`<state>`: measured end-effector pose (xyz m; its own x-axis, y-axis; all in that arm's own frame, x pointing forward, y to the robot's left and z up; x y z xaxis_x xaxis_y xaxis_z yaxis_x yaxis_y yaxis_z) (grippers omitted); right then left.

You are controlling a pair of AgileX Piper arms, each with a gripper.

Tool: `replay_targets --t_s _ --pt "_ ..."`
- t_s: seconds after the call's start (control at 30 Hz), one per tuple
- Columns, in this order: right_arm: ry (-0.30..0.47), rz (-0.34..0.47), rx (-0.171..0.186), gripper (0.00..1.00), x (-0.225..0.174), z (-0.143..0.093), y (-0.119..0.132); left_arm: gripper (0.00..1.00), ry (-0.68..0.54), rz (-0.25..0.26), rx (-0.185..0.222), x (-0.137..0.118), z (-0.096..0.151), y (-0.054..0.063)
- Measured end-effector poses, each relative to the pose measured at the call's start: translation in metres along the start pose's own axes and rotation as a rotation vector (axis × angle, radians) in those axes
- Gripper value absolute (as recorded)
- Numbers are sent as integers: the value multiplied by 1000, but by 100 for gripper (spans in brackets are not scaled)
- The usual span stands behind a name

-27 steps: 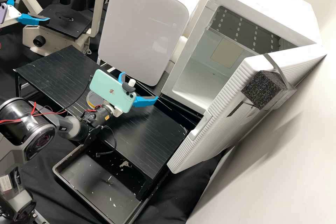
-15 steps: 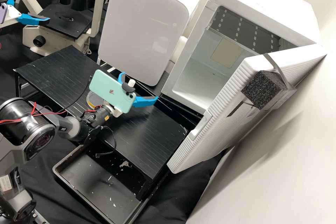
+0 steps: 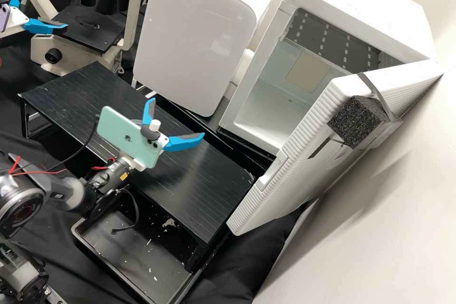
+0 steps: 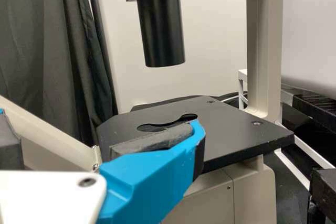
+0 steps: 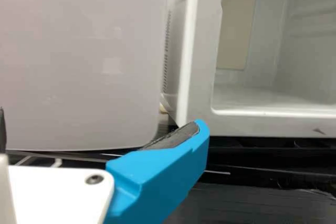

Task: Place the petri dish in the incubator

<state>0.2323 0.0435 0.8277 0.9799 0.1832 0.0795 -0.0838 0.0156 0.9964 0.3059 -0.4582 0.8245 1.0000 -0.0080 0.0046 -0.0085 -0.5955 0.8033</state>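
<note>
Black counter [image 3: 209, 185], incubator [image 3: 361, 14] at two o'clock, door [image 3: 306, 156] ajar — right gripper [image 3: 177, 118] spread, left gripper [image 3: 47, 10] likewise; wide swing could clip door.

Bright light, soft shadows, faint glare

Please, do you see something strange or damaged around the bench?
The rectangular black tray has small pale flakes scattered inside, like debris. A speckled black foam block is strapped to the open, ribbed white incubator door, which looks improvised.
</note>
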Motion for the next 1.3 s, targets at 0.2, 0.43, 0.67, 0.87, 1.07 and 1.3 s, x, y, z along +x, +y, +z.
replay_targets --t_s 0.2,0.43,0.67,0.87,1.07,1.3 --pt "21 -77 5 100 -23 -6 -16 100 0 0 0 0 0 0" --pt "7 -130 4 100 -38 -2 -25 100 0 0 0 0 0 0" --pt "-4 -141 5 100 -42 -1 -27 100 0 0 0 0 0 0" --pt "-10 -147 6 100 -42 1 -29 100 0 0 0 0 0 0" --pt "7 -164 -2 100 -42 -1 -30 100 0 0 0 0 0 0" --pt "45 -224 -2 100 -45 -8 -42 100 0 0 0 0 0 0"
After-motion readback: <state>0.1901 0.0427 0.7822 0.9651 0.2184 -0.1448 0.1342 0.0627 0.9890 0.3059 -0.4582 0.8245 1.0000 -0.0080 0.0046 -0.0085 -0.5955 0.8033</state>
